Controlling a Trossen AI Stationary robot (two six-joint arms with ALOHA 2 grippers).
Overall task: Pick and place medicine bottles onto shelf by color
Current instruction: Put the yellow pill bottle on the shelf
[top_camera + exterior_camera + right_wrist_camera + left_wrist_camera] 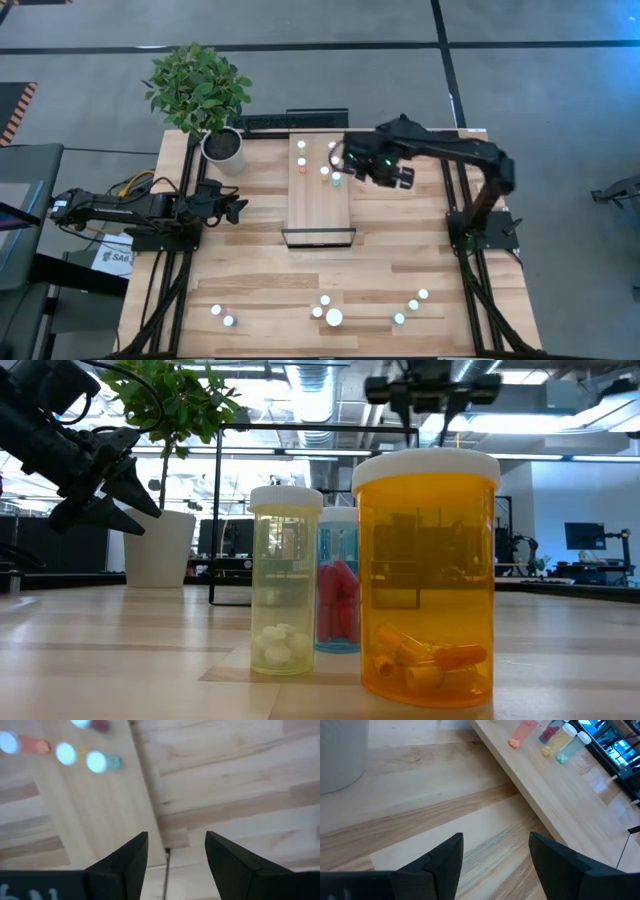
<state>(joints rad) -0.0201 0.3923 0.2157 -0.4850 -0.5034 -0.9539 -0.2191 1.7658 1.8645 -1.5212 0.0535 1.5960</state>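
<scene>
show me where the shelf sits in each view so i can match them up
High view: the shelf lies at centre, a long plank between the arms.
Low view: only its dark frame shows, behind the bottles.
Left wrist view: its plank runs diagonally across the upper right.
Right wrist view: its plank fills the left half.
Shared landmark: the row of bottles on it, at and.

High view: overhead, straight down, taking in the whole table [250, 290] and both arms, with the shelf [320, 195] at centre. Low view: at tabletop height, level, very close to an orange bottle [427, 575]. Left wrist view: angled down past its own fingers [445, 862] toward the shelf [560, 790]. Right wrist view: looks nearly straight down over the shelf [85, 805] edge. All but the low view show the shelf.
</scene>
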